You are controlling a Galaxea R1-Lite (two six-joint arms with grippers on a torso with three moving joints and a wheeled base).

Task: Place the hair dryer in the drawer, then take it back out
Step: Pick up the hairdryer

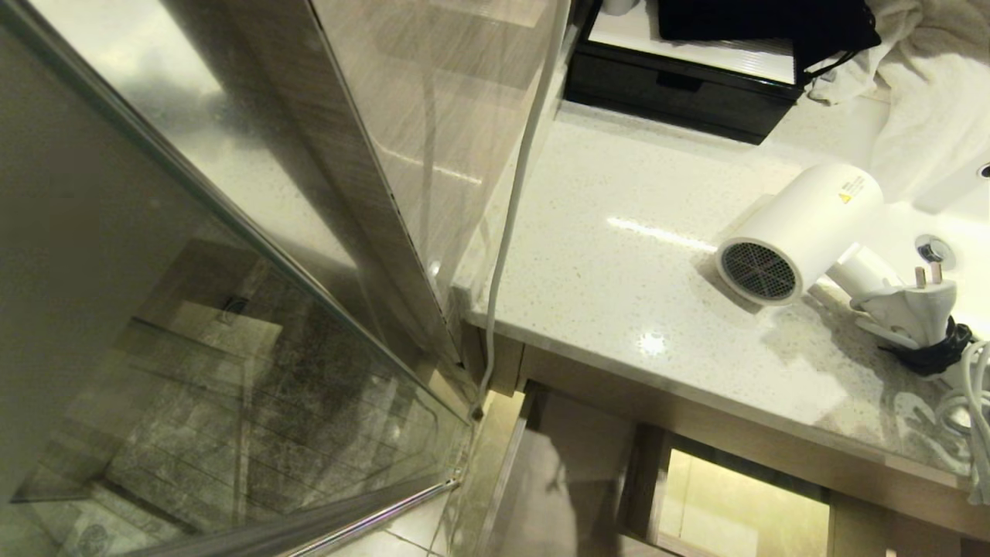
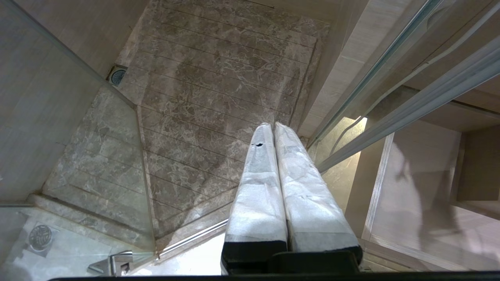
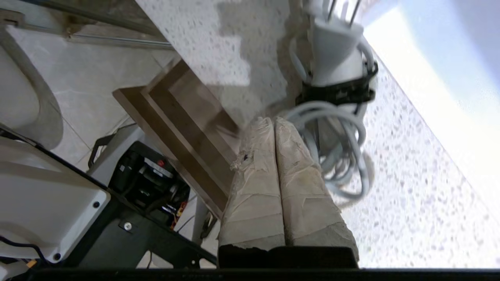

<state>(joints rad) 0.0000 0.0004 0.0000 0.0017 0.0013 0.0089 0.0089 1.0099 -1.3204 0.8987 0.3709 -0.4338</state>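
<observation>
The right claw (image 3: 273, 121) hangs over the desk (image 3: 410, 203) edge — coiled cord (image 3: 340, 156) just beside its tips, plug (image 3: 336, 58) just beyond, hair dryer (image 1: 800, 232) farther along the desk, open drawer (image 1: 742, 503) below the edge.

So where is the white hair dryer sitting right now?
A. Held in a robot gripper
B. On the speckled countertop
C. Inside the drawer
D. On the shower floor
B. The hair dryer lies on its side on the speckled countertop, its coiled cord beside it; the right gripper is shut and holds nothing.
</observation>
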